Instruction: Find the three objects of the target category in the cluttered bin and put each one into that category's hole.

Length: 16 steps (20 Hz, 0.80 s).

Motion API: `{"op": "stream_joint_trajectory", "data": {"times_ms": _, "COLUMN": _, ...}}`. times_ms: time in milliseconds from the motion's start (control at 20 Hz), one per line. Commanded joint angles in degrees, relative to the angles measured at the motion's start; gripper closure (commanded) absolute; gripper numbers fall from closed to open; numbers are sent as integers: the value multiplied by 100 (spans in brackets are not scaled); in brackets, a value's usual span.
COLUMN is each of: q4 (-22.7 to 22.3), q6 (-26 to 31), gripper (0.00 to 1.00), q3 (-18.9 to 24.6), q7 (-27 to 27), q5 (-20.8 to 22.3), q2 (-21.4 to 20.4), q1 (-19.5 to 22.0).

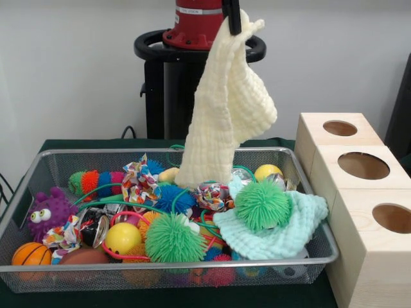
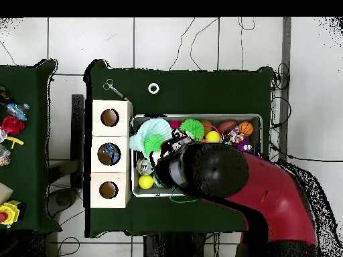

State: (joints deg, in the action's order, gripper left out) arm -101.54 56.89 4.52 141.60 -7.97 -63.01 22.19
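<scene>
The black gripper [image 1: 232, 16] is clamped on the top corner of a pale yellow knitted cloth [image 1: 229, 109], which hangs from it in a long limp drape, its lower end just reaching the clutter in the silver wire-mesh bin [image 1: 308, 255]. The cloth looks light, soft and floppy, so it will swing and fold as it travels, and a pinch at a corner like this one seems the right hold because the fabric bunches between the jaws rather than slipping. Its trailing end could snag the green cord [image 1: 103, 204] or drag neighbours along, so I judge it needs to rise fully clear before moving sideways. Below it lie a mint-green knitted cloth [image 1: 282, 231] with a green spiky rubber ball [image 1: 262, 204] resting on it, likely another of the same category. To one side stand 3 pale wooden boxes [image 1: 359, 212], each with 1 round hole on top, touching the bin's end. In the overhead view the arm [image 2: 268, 194] covers much of the bin, hiding the cloth.
</scene>
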Motion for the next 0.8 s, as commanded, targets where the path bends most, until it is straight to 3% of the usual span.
{"op": "stream_joint_trajectory", "data": {"times_ms": 50, "q4": -98, "q6": -221, "gripper": 100, "q3": 520, "q7": -941, "q5": 270, "q2": 238, "q1": 88}}
{"op": "stream_joint_trajectory", "data": {"times_ms": 800, "q4": -238, "q6": -401, "gripper": 100, "q3": 607, "q7": -1106, "q5": 456, "q2": 246, "q1": 195}}
